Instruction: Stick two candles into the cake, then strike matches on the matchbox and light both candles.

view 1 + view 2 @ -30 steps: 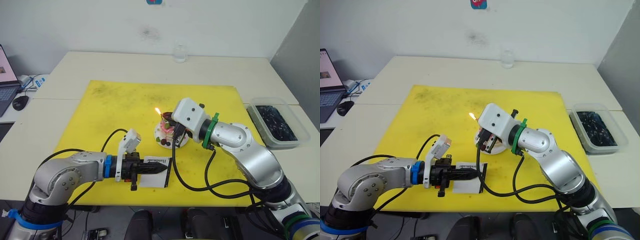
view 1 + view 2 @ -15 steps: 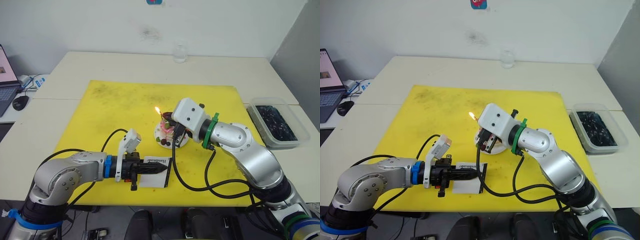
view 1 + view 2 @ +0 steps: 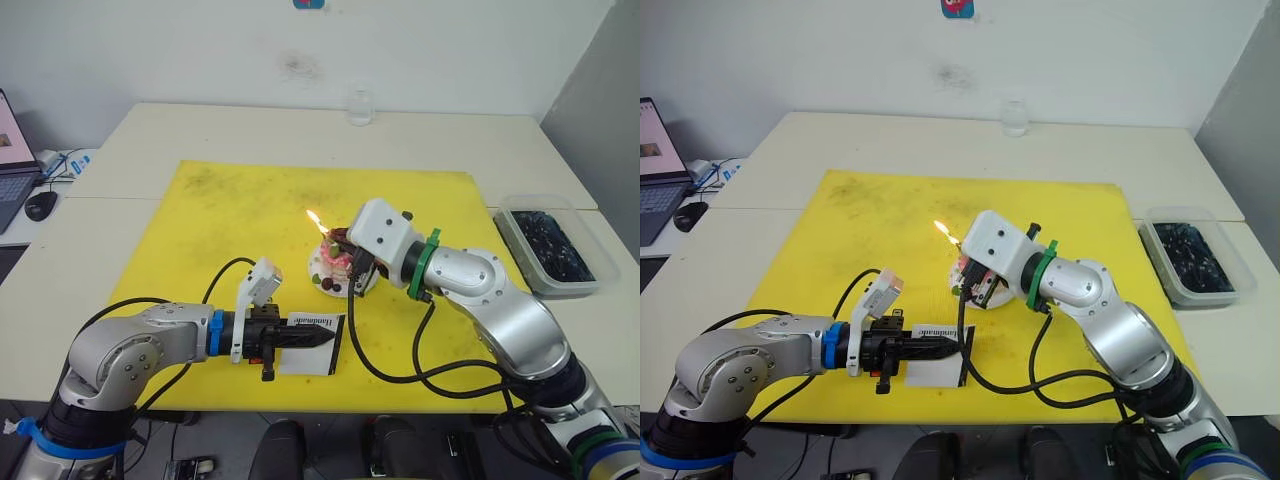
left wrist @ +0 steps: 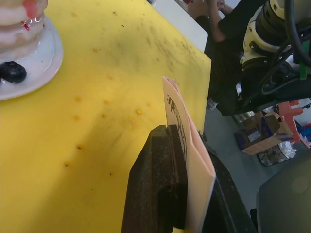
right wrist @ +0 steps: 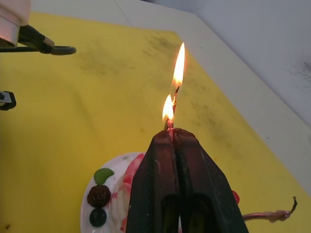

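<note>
The left arm is lying low over the front of the yellow mat point(image 3: 220, 215), its forearm stretched toward the middle, and the left gripper point(image 3: 318, 338) is pointing sideways to the robot's right. Its jaws are clenched on the matchbox point(image 3: 312, 345), a flat white card box with small black lettering and a black strip on one long edge. In the left wrist view the box point(image 4: 187, 145) is standing on its edge between the black fingers point(image 4: 158, 194), which look rough and matte.

The right arm is bending at the elbow and reaching in from the right side, so the right gripper point(image 3: 352, 268) is hanging just over the cake point(image 3: 333, 265). Its jaws are closed tightly on a match point(image 5: 174, 104), a thin dark stick that is burning with a small flame just at the fingertips point(image 5: 163, 141) (the long flame behind it is on a lit candle). In the head views the flame point(image 3: 940, 229) is glowing above the left side of the cake.

The cake is small and round, in pink and white layers, on a glossy white plate point(image 4: 46, 58) near the middle of the mat. A green leaf point(image 5: 103, 175) and dark round berries point(image 5: 98, 195) are lying on the plate in front. The mat is smooth with dark smudges, and it is covering the pale desk point(image 3: 250, 125).
</note>
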`<state>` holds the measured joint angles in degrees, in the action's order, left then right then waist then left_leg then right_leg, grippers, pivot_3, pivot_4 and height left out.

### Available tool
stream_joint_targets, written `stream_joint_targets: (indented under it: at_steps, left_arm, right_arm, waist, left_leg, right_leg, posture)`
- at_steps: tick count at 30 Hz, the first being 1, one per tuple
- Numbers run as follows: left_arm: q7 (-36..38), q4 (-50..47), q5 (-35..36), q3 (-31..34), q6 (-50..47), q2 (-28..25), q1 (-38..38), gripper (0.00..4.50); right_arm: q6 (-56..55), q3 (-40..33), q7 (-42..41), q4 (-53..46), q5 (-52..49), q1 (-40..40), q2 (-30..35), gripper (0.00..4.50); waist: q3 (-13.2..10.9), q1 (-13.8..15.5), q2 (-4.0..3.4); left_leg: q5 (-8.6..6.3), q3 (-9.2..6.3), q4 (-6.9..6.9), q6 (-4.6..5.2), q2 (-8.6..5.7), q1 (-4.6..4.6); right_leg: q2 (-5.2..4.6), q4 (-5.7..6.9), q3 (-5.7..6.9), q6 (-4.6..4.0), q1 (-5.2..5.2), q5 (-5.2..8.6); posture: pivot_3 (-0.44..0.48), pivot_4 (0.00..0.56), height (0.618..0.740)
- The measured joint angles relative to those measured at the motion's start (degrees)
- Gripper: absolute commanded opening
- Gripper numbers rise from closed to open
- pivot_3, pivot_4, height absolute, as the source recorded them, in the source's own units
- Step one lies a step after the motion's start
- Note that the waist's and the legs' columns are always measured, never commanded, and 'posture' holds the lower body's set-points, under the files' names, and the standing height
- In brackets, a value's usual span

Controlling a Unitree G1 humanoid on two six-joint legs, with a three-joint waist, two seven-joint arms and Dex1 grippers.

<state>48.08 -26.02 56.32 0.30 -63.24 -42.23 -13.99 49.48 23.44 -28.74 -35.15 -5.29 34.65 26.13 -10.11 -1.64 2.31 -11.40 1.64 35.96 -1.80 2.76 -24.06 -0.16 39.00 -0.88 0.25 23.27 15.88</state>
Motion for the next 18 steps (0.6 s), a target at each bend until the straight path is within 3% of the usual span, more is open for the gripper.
stream_joint_targets:
  at_steps: [5,10,14,18]
  left_arm:
    - [-0.16,0.7,-0.07,-0.13,0.05,0.85,-0.25,0.0]
    - [-0.29,0.93,-0.08,-0.28,0.03,1.41,-0.23,0.0]
    - [-0.57,1.07,-0.07,-1.15,-0.05,2.28,-0.16,0.0]
    - [-1.39,1.08,-0.09,-1.89,-0.04,3.8,-0.15,0.0]
  right_arm:
    - [2.46,-3.93,-1.06,-5.32,-0.77,-4.9,3.9,0.01]
    - [5.69,-15.74,-1.44,-9.65,-1.63,-12.15,11.43,0.01]
    - [5.25,-25.22,-1.2,-8.85,-0.25,-17.75,17.12,0.01]
    - [0.11,-32.24,0.47,-0.99,1.97,-22.91,18.5,0.01]
  waist:
    - [0.0,0.04,0.0]
    - [0.0,0.16,0.0]
    - [0.0,0.2,0.01]
    - [0.0,0.14,0.0]
  left_leg:
    - [0.0,0.01,0.01,0.0,-0.02,-0.02]
    - [0.0,0.01,0.02,0.0,-0.04,-0.02]
    - [0.0,0.0,0.01,0.0,-0.04,-0.02]
    - [0.0,0.04,0.01,0.0,-0.06,0.0]
  right_leg:
    - [-0.02,-0.03,-0.01,0.0,0.0,0.0]
    - [-0.04,-0.03,-0.01,0.01,-0.01,0.0]
    - [-0.02,-0.03,0.01,0.0,-0.01,0.0]
    - [0.0,-0.02,-0.04,0.0,-0.01,0.0]
  posture:
    - [0.0,0.15,0.74]
    - [0.0,0.15,0.74]
    - [0.0,0.15,0.74]
    - [0.0,0.15,0.74]
